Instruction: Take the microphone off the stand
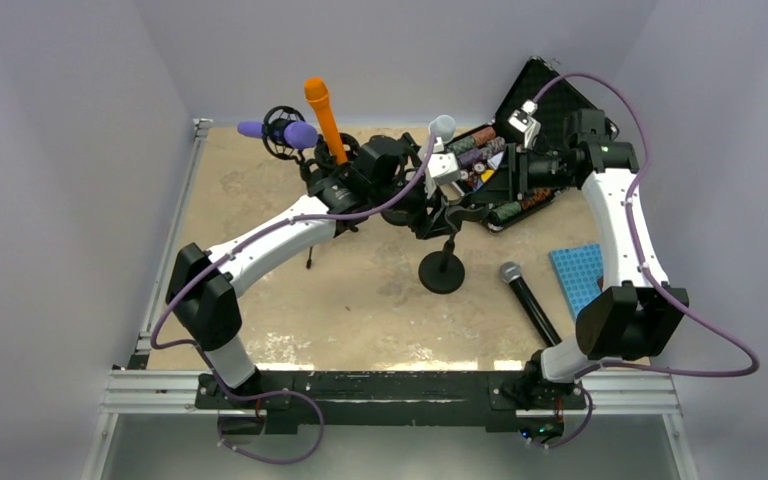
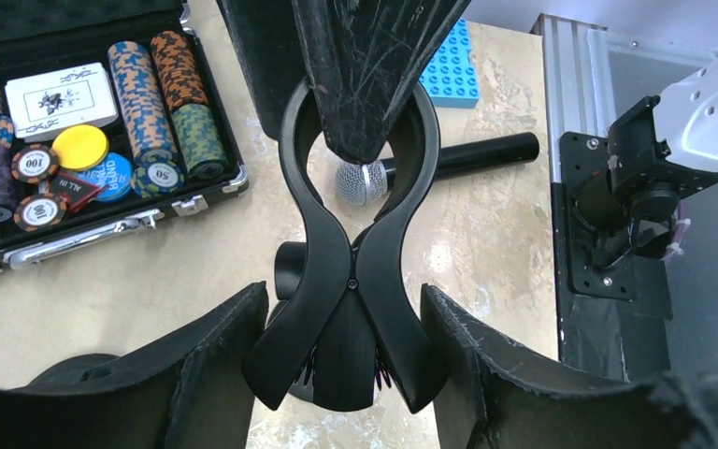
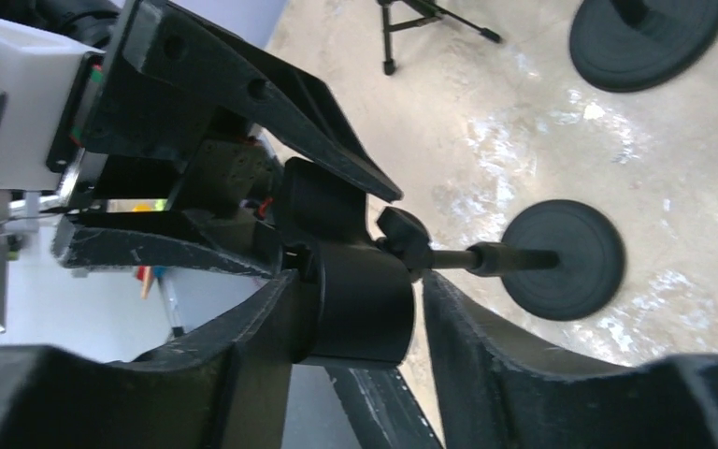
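Nearest the left wrist lens: left tool (image 2: 344, 292), about half open, fingers bracketing the handles of the stand's black spring clip (image 2: 348, 323). Finger edges meet the handles; cannot tell whether it is squeezing or only resting. The clip's ring holds no microphone, only a black wedge crossing it from above, probably the other arm's finger.

Centre: stand (image 1: 442, 270), round base on the desk (image 1: 360, 310). Right tool (image 3: 356, 281) is about half open around the clip's black ring (image 3: 360, 313) at the stand's head, still closing.

Right of the base: microphone (image 1: 528, 300), black body, mesh head, flat on the desk, well apart from the stand. Judged already out.

Handling (judgement): rigid and dense. The smooth barrel may roll or slip, and the mesh dents. Grip across mid-body.

Views:
- Left wrist alone shows the empty ring.
- Right wrist alone shows the rod.
- Top alone shows a grey-headed microphone (image 1: 442, 127) upright behind the tools, its support hidden.
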You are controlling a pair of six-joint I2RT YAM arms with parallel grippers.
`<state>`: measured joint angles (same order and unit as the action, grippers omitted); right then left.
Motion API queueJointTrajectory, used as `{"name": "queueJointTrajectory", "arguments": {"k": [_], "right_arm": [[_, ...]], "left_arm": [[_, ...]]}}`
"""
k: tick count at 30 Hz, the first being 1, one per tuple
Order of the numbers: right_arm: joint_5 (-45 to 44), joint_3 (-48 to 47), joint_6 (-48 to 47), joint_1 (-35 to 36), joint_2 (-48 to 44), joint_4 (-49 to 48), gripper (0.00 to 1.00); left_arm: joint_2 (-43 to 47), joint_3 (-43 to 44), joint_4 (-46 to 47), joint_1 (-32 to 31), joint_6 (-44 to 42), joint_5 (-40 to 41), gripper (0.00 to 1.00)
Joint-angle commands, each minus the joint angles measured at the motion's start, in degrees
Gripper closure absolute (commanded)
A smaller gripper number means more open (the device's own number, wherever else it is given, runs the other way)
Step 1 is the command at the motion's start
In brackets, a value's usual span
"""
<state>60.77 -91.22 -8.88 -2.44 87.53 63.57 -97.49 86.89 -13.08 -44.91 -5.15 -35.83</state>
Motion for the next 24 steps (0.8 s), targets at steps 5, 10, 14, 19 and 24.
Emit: {"name": "queueJointTrajectory", "arguments": {"k": [5,10,14,19,24], "right_arm": [[-2.42,5.35,-2.18,0.92,1.78,0.43,0.66],[-3.44,8.38,-2.57,1.98,2.23,-0.14,0.84],[-4.1,10.73,-2.55,3.59,2.37,-0.84,0.85],[-4.79,11.24,-2.94,3.67,3.29,-0.82,0.85],[-5.32,9.73,-3.07,3.74,4.28,-0.78,0.87]], "left_arm": [[-0.72,0.25,-1.73,1.28,-1.11,-5.17,0.5],[-2.81,-0.29,-1.06,1.28,-0.78,-5.91,0.53],[-3.56,-1.28,-0.48,1.29,-0.99,-5.67,0.55],[-3.56,-2.82,-0.02,1.4,-0.94,-5.67,0.55],[-3.79,-3.07,-0.04,1.48,-1.18,-4.55,0.54]]}}
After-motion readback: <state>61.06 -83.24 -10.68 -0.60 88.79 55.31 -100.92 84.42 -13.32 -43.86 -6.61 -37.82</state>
